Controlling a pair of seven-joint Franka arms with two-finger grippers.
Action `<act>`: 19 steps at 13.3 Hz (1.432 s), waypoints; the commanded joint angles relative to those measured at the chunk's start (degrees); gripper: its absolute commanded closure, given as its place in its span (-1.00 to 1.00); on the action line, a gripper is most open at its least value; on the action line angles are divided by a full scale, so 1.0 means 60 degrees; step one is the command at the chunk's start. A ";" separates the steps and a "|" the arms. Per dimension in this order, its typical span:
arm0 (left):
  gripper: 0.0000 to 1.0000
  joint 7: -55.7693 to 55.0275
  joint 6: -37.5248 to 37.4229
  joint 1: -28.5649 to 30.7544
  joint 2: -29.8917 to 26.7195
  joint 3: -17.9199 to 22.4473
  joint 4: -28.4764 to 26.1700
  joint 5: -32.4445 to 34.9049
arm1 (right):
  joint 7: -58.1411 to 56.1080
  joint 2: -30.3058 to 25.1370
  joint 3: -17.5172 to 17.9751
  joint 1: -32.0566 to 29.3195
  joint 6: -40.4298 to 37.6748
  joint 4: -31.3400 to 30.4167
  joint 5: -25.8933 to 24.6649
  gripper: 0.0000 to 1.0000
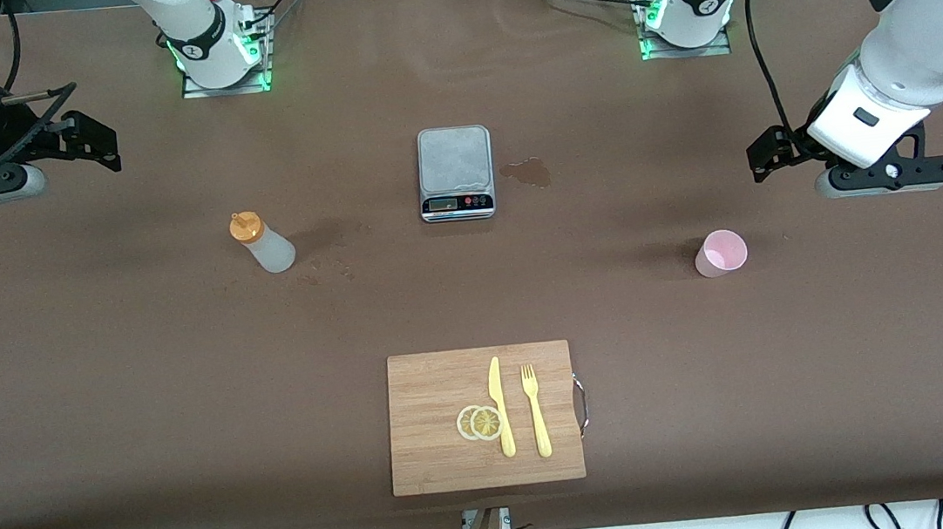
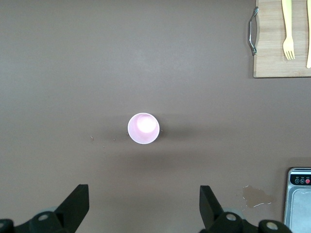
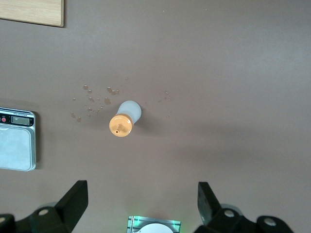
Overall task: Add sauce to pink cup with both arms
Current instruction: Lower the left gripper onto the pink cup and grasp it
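On the table, sauce upright, pink cup well apart

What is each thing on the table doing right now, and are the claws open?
sauce bottle: upright, orange cap on, untouched.
pink cup: upright, looks empty, untouched.
kitchen scale: nothing on it.
cutting board: flat, carrying lemon slices, knife and fork.
left claw: open, empty, above the pink cup.
right claw: open, empty, above the sauce bottle.

Sauce upright under spread right tool; scale nearby.
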 commanded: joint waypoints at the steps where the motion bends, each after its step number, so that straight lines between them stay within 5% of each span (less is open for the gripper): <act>1: -1.00 0.0067 -0.0272 0.0025 0.0169 0.0017 0.0304 -0.0266 | 0.0116 -0.0021 0.0002 0.0031 -0.0106 0.0133 0.0041 -1.00; 7: -1.00 0.0812 -0.0302 0.0391 0.0927 0.0061 0.0174 -0.0149 | 0.0130 -0.0021 0.0002 0.0031 -0.0136 0.0133 0.0041 -1.00; 10: -1.00 0.1325 0.0706 0.0464 0.1617 0.0061 -0.0118 -0.0090 | 0.0130 -0.0021 0.0002 0.0031 -0.0136 0.0133 0.0041 -1.00; 13: -1.00 0.2452 0.2416 0.0874 0.2130 0.0061 -0.1097 -0.0031 | 0.0130 -0.0021 0.0002 0.0031 -0.0106 0.0133 0.0041 -1.00; 19: -1.00 0.2485 0.7750 0.1006 0.2555 0.0061 -0.4569 0.0657 | 0.0130 -0.0021 0.0002 0.0017 -0.0136 0.0133 0.0041 -1.00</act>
